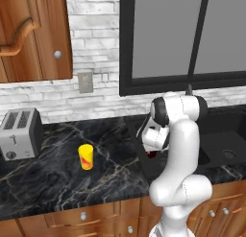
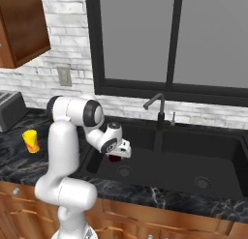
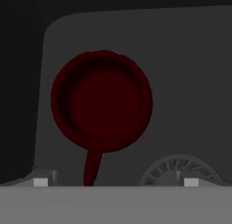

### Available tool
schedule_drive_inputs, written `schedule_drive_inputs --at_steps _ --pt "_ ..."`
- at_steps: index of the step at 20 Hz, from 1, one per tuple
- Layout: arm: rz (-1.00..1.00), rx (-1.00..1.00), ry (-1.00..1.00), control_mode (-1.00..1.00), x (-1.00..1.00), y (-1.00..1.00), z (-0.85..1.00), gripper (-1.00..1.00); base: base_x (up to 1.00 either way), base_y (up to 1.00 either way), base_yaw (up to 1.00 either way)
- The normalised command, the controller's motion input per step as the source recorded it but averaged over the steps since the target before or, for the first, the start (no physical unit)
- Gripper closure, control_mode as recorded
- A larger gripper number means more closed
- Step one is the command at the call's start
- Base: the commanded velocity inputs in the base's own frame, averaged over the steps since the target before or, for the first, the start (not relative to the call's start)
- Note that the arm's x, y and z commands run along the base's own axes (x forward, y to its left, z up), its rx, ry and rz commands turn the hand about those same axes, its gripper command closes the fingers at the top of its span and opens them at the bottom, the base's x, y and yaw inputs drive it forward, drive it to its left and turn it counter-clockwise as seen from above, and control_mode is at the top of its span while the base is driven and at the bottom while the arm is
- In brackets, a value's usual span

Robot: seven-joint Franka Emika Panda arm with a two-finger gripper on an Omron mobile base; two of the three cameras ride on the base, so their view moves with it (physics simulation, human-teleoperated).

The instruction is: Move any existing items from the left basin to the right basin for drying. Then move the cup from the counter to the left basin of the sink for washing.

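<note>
Gripper (image 2: 117, 155) is seen lowered over the left basin (image 2: 140, 168) of the black sink (image 2: 232, 182), wrist bent downward; in the left base view the hand (image 1: 154, 144) is largely masked by the arm. Fingers are held wide apart, nothing between them.

Dark red object (image 3: 101, 102) is seen from above in the hand view: a round, bowl-like form with a short handle or stem, lying on the basin floor directly below the gripper. A sliver of it (image 2: 115, 158) is seen under the hand in the right base view. Exact shape is hard to judge in the dim basin; possibly a small pan or ladle. Round drain (image 3: 181, 171) lies just beside it.

Yellow cup (image 1: 86, 157) stands upright on the marble counter (image 1: 57, 178), between toaster (image 1: 20, 133) and sink, well apart from the gripper. Right basin (image 2: 203, 175) shows its own drain. Faucet (image 2: 157, 112) stands behind the divider.
</note>
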Motion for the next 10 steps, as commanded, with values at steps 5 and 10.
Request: schedule_drive_inputs --at_steps 5,10 --pt "0.0 0.0 0.02 -1.0 0.1 0.12 -0.24 -1.0 0.0 0.0 0.0" --pt "0.0 0.0 0.03 -1.0 0.06 0.11 -0.29 -1.0 0.0 0.0 0.0"
